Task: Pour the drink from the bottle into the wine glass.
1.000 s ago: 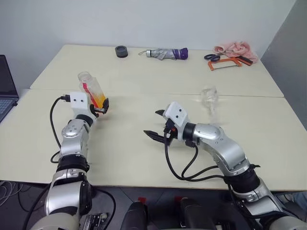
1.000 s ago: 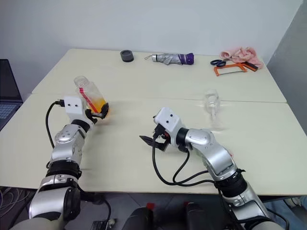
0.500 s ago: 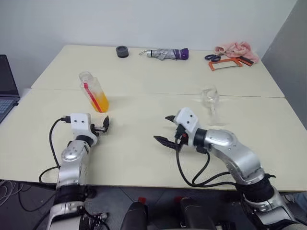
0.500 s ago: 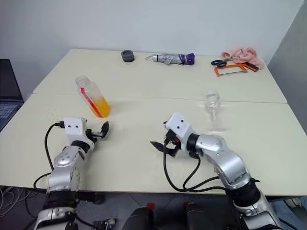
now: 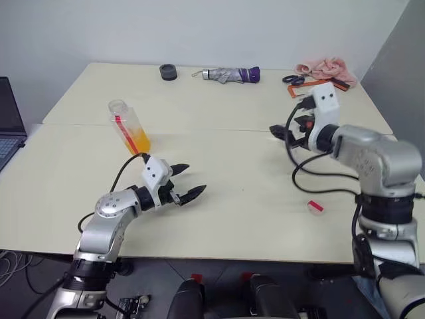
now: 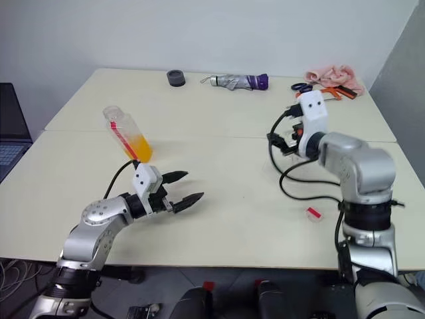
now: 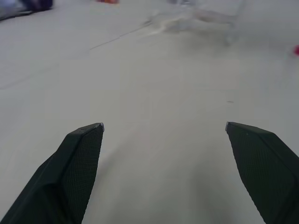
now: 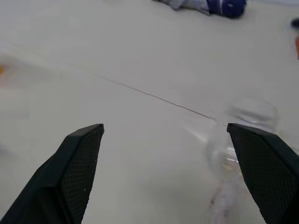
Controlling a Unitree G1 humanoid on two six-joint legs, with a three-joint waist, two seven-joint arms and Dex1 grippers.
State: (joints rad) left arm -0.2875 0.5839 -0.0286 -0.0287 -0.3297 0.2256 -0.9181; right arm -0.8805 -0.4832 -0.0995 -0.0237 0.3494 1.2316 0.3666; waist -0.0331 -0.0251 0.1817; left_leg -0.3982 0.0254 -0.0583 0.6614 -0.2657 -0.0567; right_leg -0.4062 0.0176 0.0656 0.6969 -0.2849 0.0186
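the bottle (image 5: 128,126) with its orange drink (image 5: 138,141) stands uncapped on the table (image 5: 219,206), behind and to the left of the left gripper (image 5: 188,181), whose fingers gape empty. the wine glass (image 8: 243,140) sits just ahead of the spread, empty right gripper (image 6: 277,143), beside one fingertip.

Looks like an office or lab room used for robot testing: two plain cream tables (image 5: 219,106) pushed together against a bare white wall (image 5: 199,30), a laptop (image 5: 10,116) at the side, and random clutter along the far edge, like a folded umbrella (image 5: 229,74), scissors (image 5: 293,79), a small saw (image 5: 312,88) and a roll of tape (image 5: 169,71).
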